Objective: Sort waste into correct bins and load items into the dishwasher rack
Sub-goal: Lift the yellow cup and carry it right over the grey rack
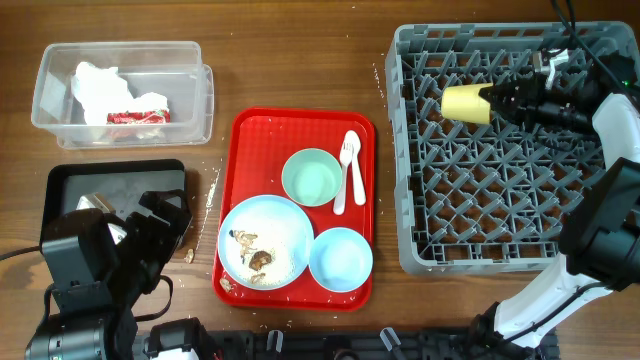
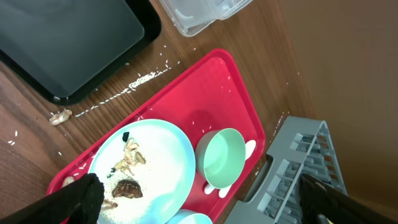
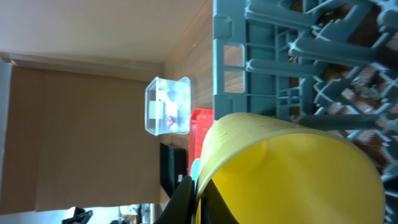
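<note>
Brown wooden bench (image 1: 300, 60) is seen under everything. Over the far left part of the grey dishwasher rack (image 1: 500, 200), the yellow-green cup (image 1: 464, 103) is held on its side, clenched by the right pincer (image 1: 492, 100). The left pincer (image 2: 200, 183) is released, its fingers spread wide, near the black tray (image 1: 110, 180). On the red tray (image 1: 262, 135) are seen the pale green dish (image 1: 311, 177), blue bowl (image 1: 340, 258), white spoon (image 1: 350, 165) and blue plate (image 1: 285, 235) with food scraps (image 1: 255, 260). Tissue (image 1: 100, 85) and wrapper (image 1: 135, 116) are contained in the clear box (image 1: 60, 75).

Black arms (image 1: 95, 275) — white link (image 1: 618, 125), dark cables (image 1: 571, 14).
</note>
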Robot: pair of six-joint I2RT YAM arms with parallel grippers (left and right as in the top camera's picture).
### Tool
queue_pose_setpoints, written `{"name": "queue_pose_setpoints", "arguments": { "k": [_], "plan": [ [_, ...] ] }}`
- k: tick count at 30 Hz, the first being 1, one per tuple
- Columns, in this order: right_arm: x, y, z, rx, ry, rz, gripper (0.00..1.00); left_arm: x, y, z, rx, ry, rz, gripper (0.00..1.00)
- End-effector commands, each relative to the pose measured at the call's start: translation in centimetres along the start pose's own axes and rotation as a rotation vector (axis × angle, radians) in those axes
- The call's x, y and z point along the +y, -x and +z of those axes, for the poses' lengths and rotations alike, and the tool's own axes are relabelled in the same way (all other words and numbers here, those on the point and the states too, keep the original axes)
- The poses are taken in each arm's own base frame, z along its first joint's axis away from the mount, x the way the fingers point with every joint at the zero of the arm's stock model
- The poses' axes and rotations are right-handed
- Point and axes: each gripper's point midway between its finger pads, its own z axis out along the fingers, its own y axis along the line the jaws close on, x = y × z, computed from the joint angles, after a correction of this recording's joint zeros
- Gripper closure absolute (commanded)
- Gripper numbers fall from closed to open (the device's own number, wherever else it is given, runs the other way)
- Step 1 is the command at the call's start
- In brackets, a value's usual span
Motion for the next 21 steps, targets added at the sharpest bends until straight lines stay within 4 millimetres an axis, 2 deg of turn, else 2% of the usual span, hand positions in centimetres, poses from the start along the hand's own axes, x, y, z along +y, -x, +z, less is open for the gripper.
{"name": "queue_pose_setpoints", "arguments": {
  "k": [1, 4, 6, 9, 16, 19, 21],
  "plan": [
    [0.7, -0.6, 0.9, 0.027, 0.059, -0.004, 0.96, -0.1, -0.1, 0.0, 0.005, -0.009, 0.008, 0.00],
    [0.9, -1.1, 2.0, 0.057, 0.049, -0.005, 0.95, -0.1, -0.1, 0.0, 0.005, -0.009, 0.008, 0.00],
    [-0.4, -1.3, 2.5, 0.067, -0.040, 0.048, 0.96, -0.1, -0.1, 0.0, 0.005, -0.009, 0.008, 0.00],
    [-1.7, -1.2, 2.3, 0.062, -0.113, 0.078, 0.96, -0.1, -0.1, 0.0, 0.005, -0.009, 0.008, 0.00],
    [-2.4, -1.0, 1.3, 0.044, -0.134, 0.103, 0.95, -0.1, -0.1, 0.0, 0.005, -0.009, 0.008, 0.00],
    [-4.0, -1.0, 1.0, 0.038, -0.229, 0.123, 0.95, -0.1, -0.1, 0.0, 0.005, -0.009, 0.008, 0.00],
    [-4.4, -1.0, 0.8, 0.037, -0.248, 0.122, 0.95, -0.1, -0.1, 0.0, 0.005, -0.009, 0.008, 0.00]
  ]
}}
